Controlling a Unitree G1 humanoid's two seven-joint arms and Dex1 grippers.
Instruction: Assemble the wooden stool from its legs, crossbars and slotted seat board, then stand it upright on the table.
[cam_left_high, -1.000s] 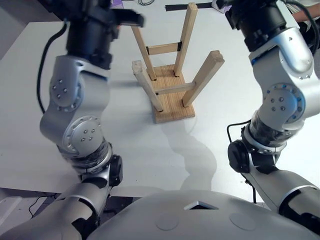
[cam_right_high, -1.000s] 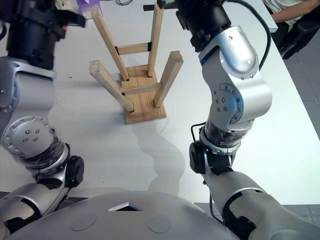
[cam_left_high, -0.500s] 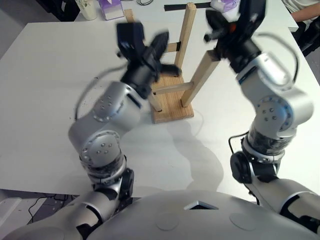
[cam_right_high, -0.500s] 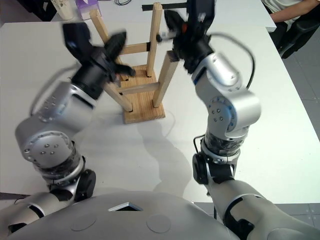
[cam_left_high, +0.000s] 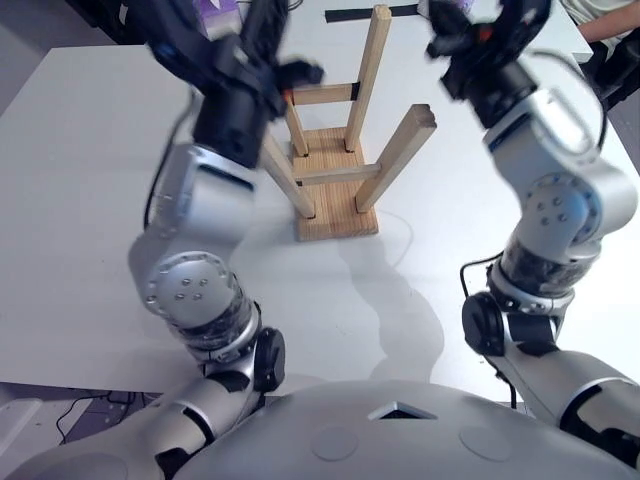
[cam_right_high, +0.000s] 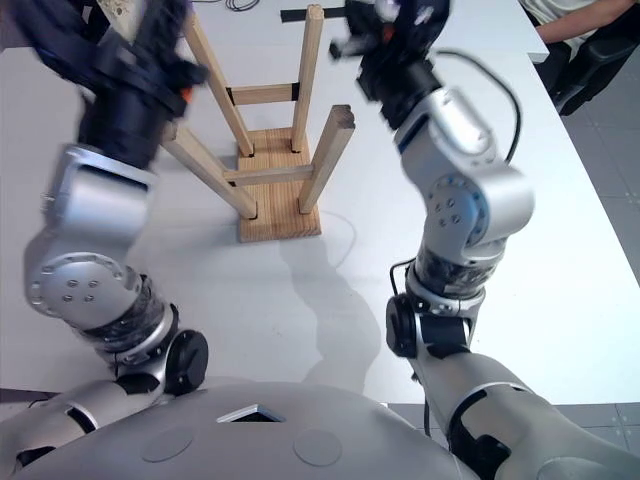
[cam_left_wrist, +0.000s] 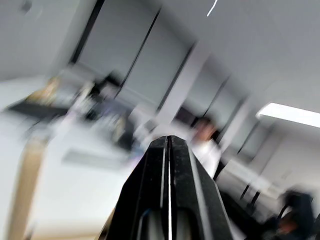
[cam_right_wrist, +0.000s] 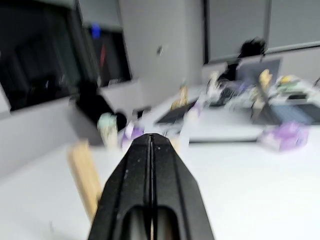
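White table (cam_left_high: 90, 180) bears the wooden stool (cam_left_high: 335, 173) assembled but legs-up, uprighting outstanding; left gripper (cam_left_wrist: 169, 139) and right gripper (cam_right_wrist: 151, 136) both closed on nothing.

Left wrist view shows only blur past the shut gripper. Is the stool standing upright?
Observer: No. The stool is upside down, with its seat board flat on the table and its four legs pointing up.
Operator: Crossbars in?
Observer: Two crossbars sit between legs, that far one and a near one.
Operator: Right gripper?
Observer: Right gripper is shut with nothing between its fingers, held up on the stool's right.
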